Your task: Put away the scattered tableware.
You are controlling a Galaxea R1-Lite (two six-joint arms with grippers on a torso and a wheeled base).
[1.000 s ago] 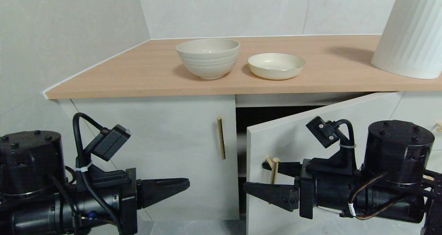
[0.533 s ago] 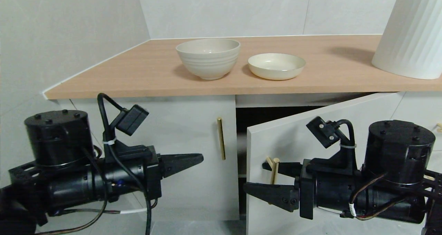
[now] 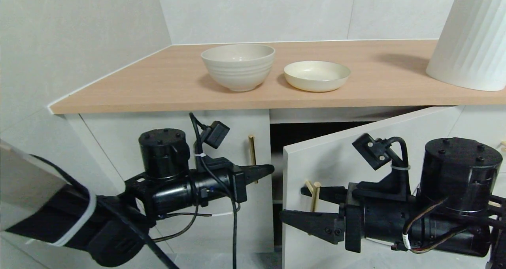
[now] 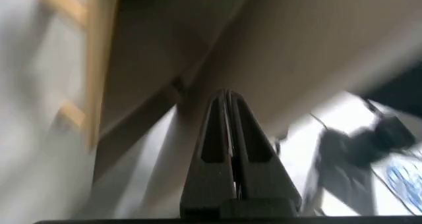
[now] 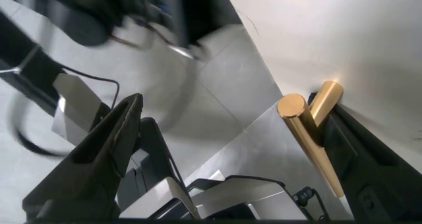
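On the wooden counter (image 3: 158, 87) stand a large ribbed cream bowl (image 3: 238, 65) and, to its right, a shallow cream dish (image 3: 316, 75). Below them, my left gripper (image 3: 265, 169) is shut and holds nothing. Its tip lies beside the brass handle (image 3: 252, 154) of the closed left cabinet door, at the edge of the dark gap. The left wrist view has the same shut gripper (image 4: 227, 115) with that handle (image 4: 99, 59) off to one side. My right gripper (image 3: 306, 206) is open, its fingers either side of the ajar right door's brass handle (image 3: 314, 194), seen close up as handle (image 5: 310, 118).
The right cabinet door (image 3: 340, 150) is swung partly open, with a dark interior (image 3: 308, 130) behind it. A tall white ribbed vessel (image 3: 470, 36) stands at the counter's right end. Tiled walls close off the back and the left side.
My left arm has moved forward and right, bringing its shut gripper up to the left door's handle. The right arm, door, bowl and dish have stayed put.
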